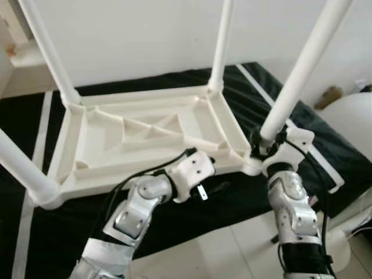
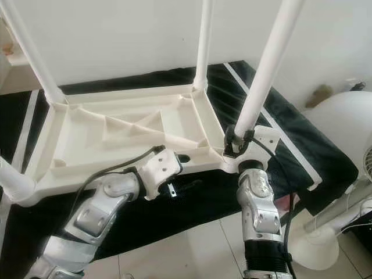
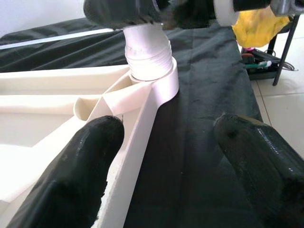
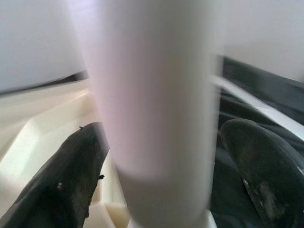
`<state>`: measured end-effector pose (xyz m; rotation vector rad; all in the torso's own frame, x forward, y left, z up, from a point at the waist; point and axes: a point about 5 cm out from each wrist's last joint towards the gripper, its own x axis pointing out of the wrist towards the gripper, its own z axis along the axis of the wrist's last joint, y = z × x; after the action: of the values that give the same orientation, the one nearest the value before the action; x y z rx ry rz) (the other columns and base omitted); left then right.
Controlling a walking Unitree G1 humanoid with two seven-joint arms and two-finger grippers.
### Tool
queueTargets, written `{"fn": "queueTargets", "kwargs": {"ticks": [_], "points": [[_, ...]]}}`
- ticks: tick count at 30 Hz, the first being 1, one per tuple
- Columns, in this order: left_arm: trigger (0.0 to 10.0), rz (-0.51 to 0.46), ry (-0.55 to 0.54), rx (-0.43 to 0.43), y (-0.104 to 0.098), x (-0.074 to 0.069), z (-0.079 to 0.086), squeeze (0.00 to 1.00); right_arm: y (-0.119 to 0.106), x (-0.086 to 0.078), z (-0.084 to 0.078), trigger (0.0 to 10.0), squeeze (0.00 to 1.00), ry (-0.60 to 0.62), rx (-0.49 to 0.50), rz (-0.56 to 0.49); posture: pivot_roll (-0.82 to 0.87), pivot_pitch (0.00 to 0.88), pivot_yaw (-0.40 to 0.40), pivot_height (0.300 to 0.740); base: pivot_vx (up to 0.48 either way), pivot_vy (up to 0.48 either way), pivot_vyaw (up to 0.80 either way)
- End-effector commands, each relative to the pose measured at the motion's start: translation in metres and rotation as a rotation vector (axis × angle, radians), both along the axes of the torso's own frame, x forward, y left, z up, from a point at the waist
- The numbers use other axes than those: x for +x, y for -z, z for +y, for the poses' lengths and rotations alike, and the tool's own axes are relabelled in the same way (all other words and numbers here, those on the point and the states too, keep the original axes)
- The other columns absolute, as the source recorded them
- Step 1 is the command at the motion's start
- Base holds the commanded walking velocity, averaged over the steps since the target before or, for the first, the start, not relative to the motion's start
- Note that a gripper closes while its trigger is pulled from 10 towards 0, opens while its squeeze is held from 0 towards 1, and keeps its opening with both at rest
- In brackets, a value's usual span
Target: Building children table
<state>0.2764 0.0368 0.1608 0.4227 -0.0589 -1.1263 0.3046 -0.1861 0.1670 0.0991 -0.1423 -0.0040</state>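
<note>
A white plastic children's table (image 1: 145, 174) lies upside down on a black cloth (image 1: 232, 200), its legs pointing up. My right gripper (image 1: 267, 140) is open around the near right leg (image 1: 302, 70) just above its corner socket; the right wrist view has that leg (image 4: 152, 95) between both fingers (image 4: 71, 180). My left gripper (image 1: 209, 168) is open at the table's front rim, left of that corner. In the left wrist view one finger (image 3: 71, 175) rests over the rim (image 3: 142, 128) and the other hangs over the cloth, facing the leg's ribbed base (image 3: 148, 57).
The cloth, with white stripes, covers a low surface against a white wall. Pale tile floor (image 2: 192, 250) lies in front. A large white rounded object (image 2: 343, 116) and a white stand base (image 2: 317, 250) are at the right. Something yellow (image 3: 259, 23) sits beyond the cloth's edge.
</note>
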Motion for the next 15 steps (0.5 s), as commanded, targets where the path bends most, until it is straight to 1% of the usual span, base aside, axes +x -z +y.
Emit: {"fn": "queueTargets", "kwargs": {"ticks": [1, 2, 3, 4, 5, 6, 7, 9, 10, 11, 12, 15], "points": [[10.0, -0.022, -0.066, -0.021, 0.0, 0.003, 0.002, 0.0, 0.006, -0.001, -0.002, 10.0, 0.0, -0.048, -0.005, 0.028, -0.07, 0.03, 0.005, 0.74, 0.0, 0.0, 0.0], [10.0, -0.023, -0.066, -0.023, -0.001, 0.003, 0.001, 0.0, 0.007, 0.001, -0.008, 10.0, 0.0, -0.089, -0.033, 0.027, -0.07, 0.032, 0.003, 0.74, 0.0, 0.0, 0.0], [10.0, -0.023, -0.066, -0.023, -0.001, 0.003, 0.001, 0.0, 0.007, 0.001, -0.008, 10.0, 0.0, -0.089, -0.033, 0.027, -0.07, 0.032, 0.003, 0.74, 0.0, 0.0, 0.0], [10.0, -0.024, -0.066, -0.025, -0.001, 0.003, 0.001, 0.0, 0.008, 0.002, -0.012, 10.0, 0.0, -0.115, -0.053, 0.026, -0.07, 0.034, 0.003, 0.74, 0.0, 0.0, 0.0], [10.0, -0.022, -0.066, -0.03, -0.001, 0.002, 0.0, 0.0, 0.012, 0.003, -0.016, 10.0, 0.0, -0.188, -0.114, 0.033, -0.07, 0.036, 0.004, 0.74, 0.0, 0.0, 0.0], [10.0, -0.022, -0.066, -0.03, -0.001, 0.002, 0.0, 0.0, 0.012, 0.003, -0.016, 10.0, 0.0, -0.188, -0.114, 0.033, -0.07, 0.036, 0.004, 0.74, 0.0, 0.0, 0.0], [10.0, -0.021, -0.066, -0.031, -0.001, 0.002, 0.0, 0.0, 0.014, 0.004, -0.018, 10.0, 0.0, -0.208, -0.144, 0.038, -0.07, 0.036, 0.004, 0.74, 0.0, 0.0, 0.0], [10.0, -0.017, -0.067, -0.034, 0.0, 0.001, -0.001, 0.0, 0.015, 0.004, -0.019, 10.0, 0.0, -0.23, -0.147, 0.046, -0.07, 0.038, 0.004, 0.74, 0.0, 0.0, 0.0], [10.0, -0.009, -0.067, -0.041, 0.001, 0.0, -0.001, 0.0, 0.018, 0.005, -0.02, 10.0, 0.0, -0.257, -0.167, 0.055, -0.07, 0.038, 0.004, 0.74, 0.0, 0.0, 0.0], [10.0, -0.009, -0.067, -0.041, 0.001, 0.0, -0.001, 0.0, 0.018, 0.005, -0.02, 10.0, 0.0, -0.257, -0.167, 0.055, -0.07, 0.038, 0.004, 0.74, 0.0, 0.0, 0.0], [10.0, 0.001, -0.068, -0.048, 0.003, -0.002, -0.002, 0.0, 0.02, 0.007, -0.02, 10.0, 0.0, -0.293, -0.181, 0.062, -0.06, 0.043, 0.009, 0.74, 0.0, 0.0, 0.0], [10.0, 0.012, -0.069, -0.054, 0.004, -0.003, -0.003, 0.0, 0.02, 0.009, -0.02, 10.0, 0.0, -0.32, -0.196, 0.066, -0.06, 0.044, 0.01, 0.74, 0.0, 0.0, 0.0]]}}
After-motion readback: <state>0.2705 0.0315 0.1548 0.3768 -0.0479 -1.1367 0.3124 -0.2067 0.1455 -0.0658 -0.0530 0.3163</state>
